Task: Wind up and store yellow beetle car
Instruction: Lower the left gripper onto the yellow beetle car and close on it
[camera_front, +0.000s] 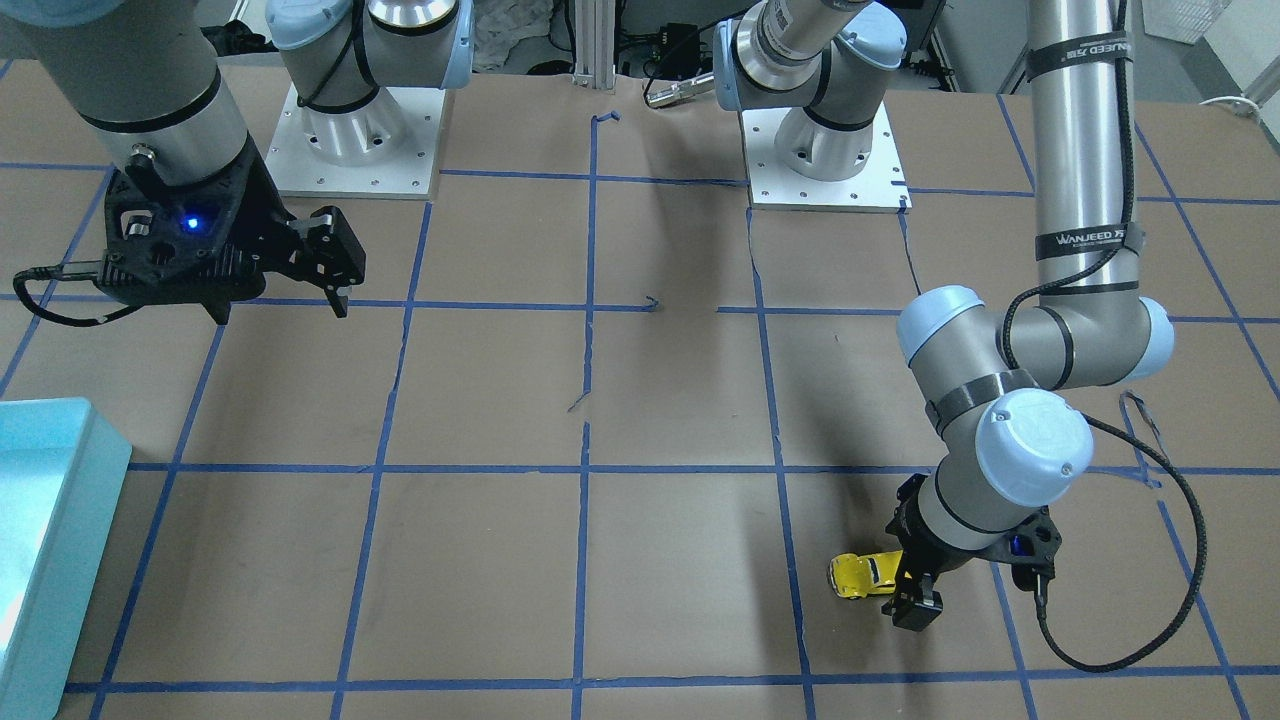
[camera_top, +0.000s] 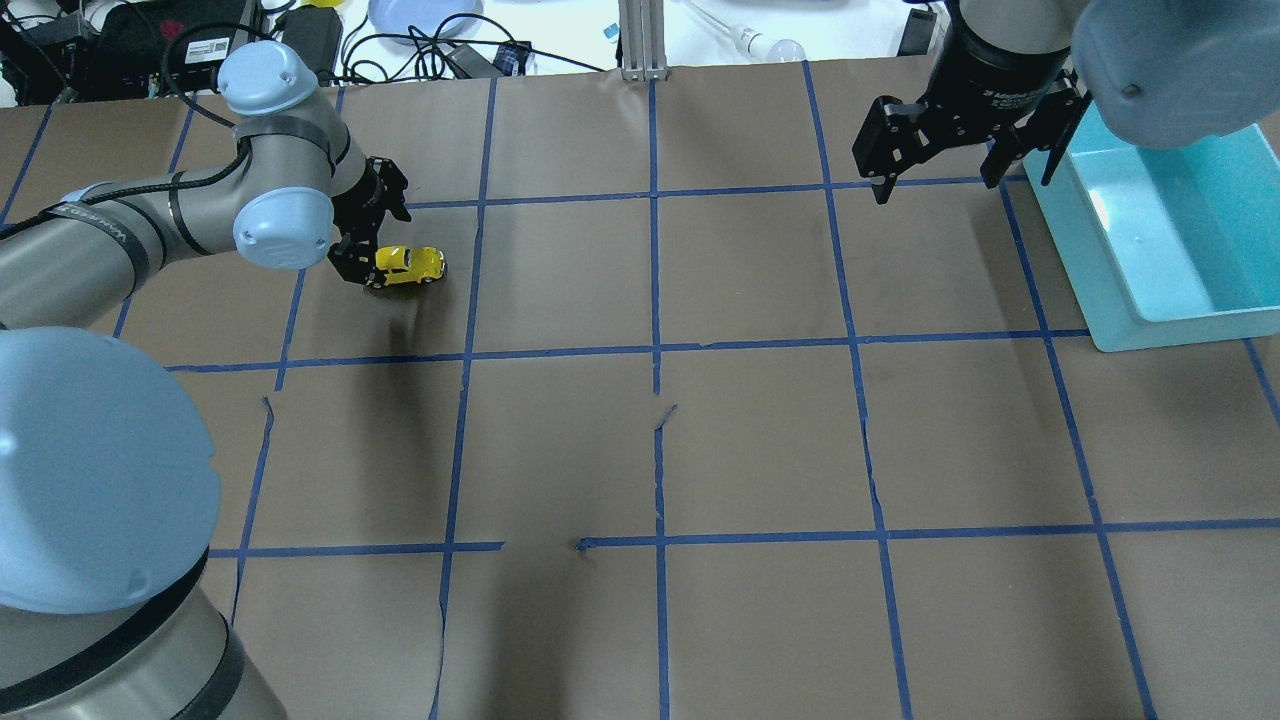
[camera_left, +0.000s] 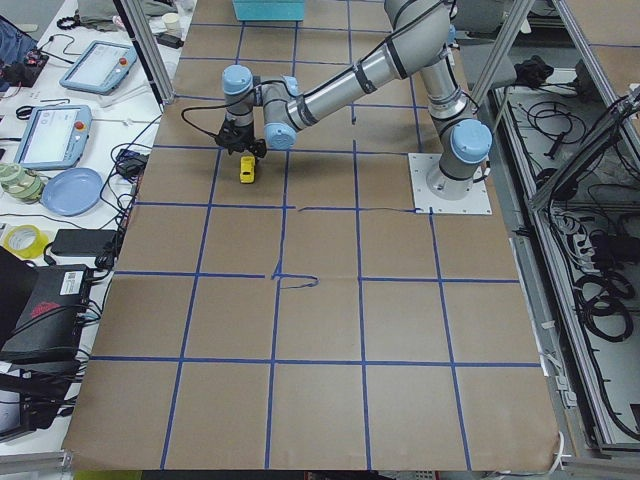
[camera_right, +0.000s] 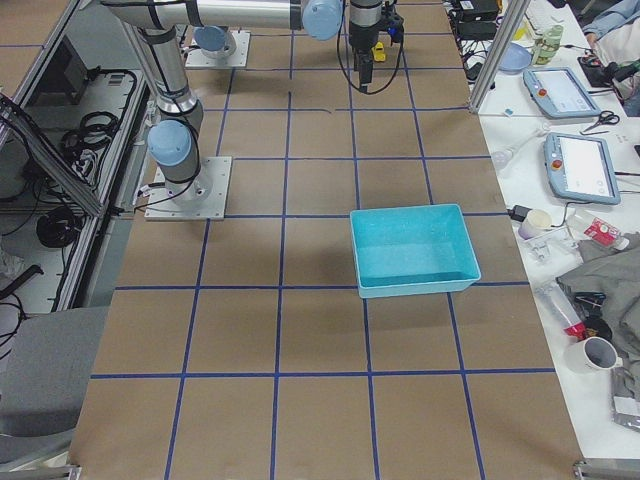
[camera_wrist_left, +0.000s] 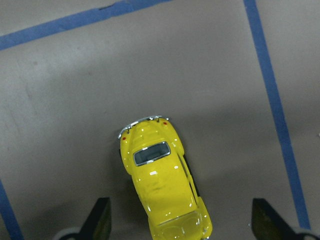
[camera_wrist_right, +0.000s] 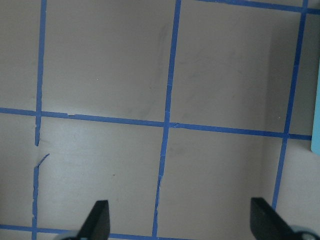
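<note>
While my left hand (camera_wrist_left: 180, 222) hangs spread above the worktop (camera_wrist_left: 75, 75), the yellow beetle car (camera_wrist_left: 162, 180) sits between its fingers (camera_wrist_left: 100, 220), touching neither; right hand (camera_wrist_right: 181, 220) likewise spread.

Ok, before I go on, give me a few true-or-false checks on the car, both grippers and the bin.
1. The left gripper is shut on the yellow beetle car. False: its jaws are open, and the car sits between the fingers with gaps on both sides.
2. The car is on the table, outside the teal bin. True.
3. The right gripper holds something. False: it is open and empty.
4. The bin is empty. True.
5. The bin sits beside the left gripper. False: it is near the right gripper, far from the car.
</note>
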